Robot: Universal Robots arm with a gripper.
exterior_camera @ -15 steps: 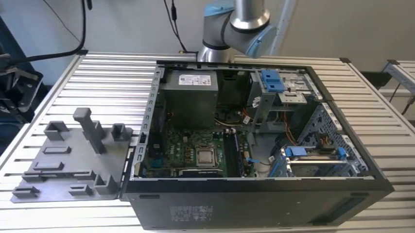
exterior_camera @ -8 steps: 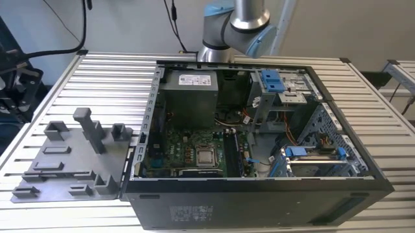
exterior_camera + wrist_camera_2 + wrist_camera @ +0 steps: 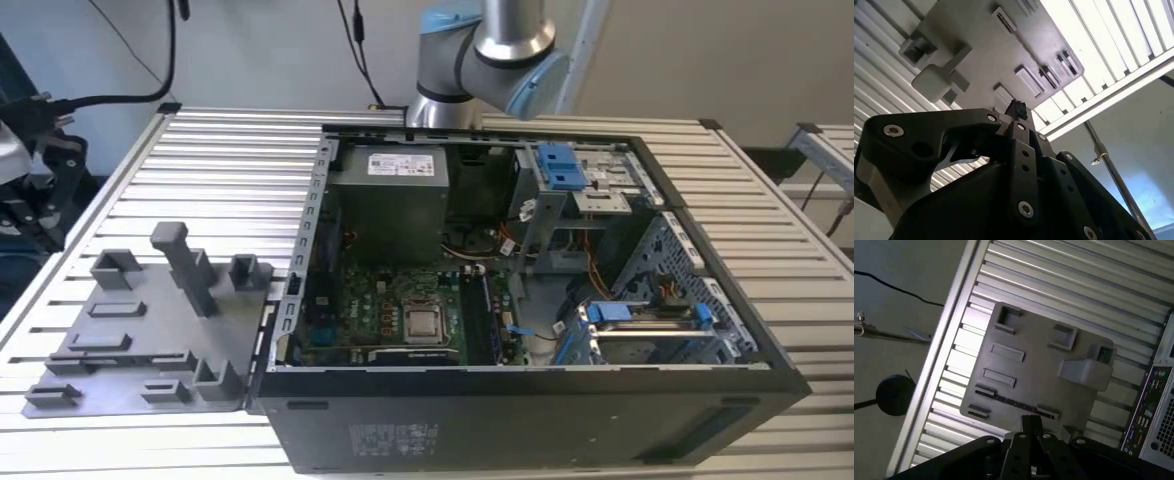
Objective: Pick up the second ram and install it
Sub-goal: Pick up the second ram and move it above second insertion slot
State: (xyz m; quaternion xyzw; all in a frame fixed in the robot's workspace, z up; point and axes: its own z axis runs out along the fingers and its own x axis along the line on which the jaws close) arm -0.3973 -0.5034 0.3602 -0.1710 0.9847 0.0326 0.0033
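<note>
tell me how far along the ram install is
Early. Done: nothing that shows; whether the open computer case already holds memory is too hard to tell. In hand: the gripper hangs above the grey tray, apart from it, with no board seen in it. Left: a thin dark strip, probably the ram, lies in a tray slot, so pickup and install remain.
</note>
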